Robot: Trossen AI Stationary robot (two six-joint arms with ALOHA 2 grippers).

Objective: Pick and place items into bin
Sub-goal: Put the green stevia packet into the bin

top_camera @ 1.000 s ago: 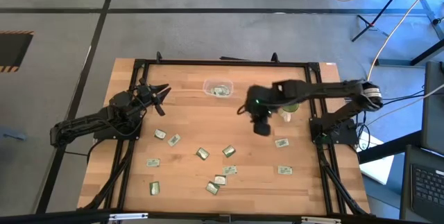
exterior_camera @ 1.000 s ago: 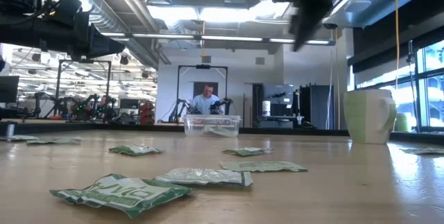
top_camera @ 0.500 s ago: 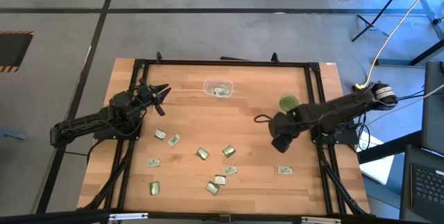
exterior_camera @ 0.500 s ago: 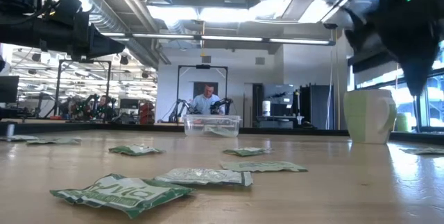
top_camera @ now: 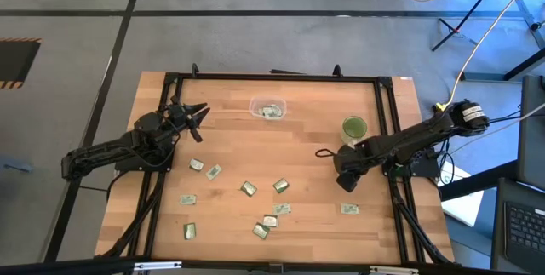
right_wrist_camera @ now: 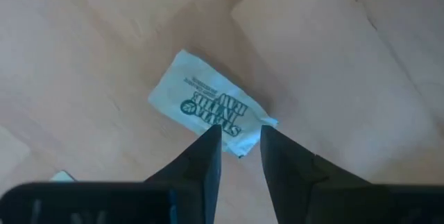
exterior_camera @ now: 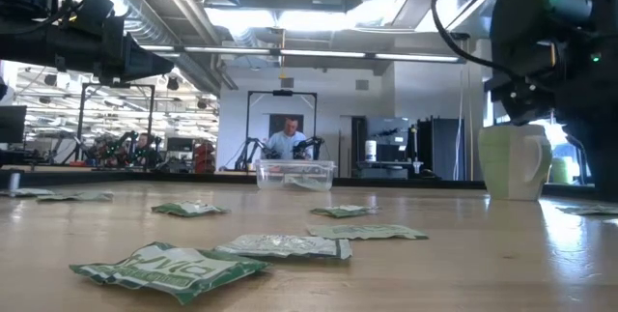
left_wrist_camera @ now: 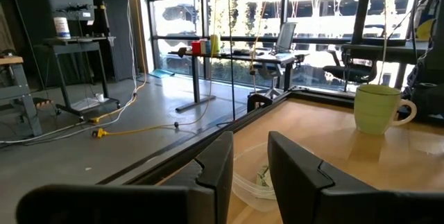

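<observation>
The right gripper [right_wrist_camera: 239,151], its two dark fingers slightly parted and holding nothing, hangs directly over a small flat pale green and white packet [right_wrist_camera: 208,102] at about four o'clock on the wooden table [top_camera: 230,139]. The small shallow clear plastic bin [top_camera: 267,107] sits at twelve o'clock, with only a few packets inside. About ten other packets [top_camera: 248,188] lie loose around six o'clock, so most work remains, while the left gripper [top_camera: 196,115] waits at nine o'clock, fingers parted and empty.
</observation>
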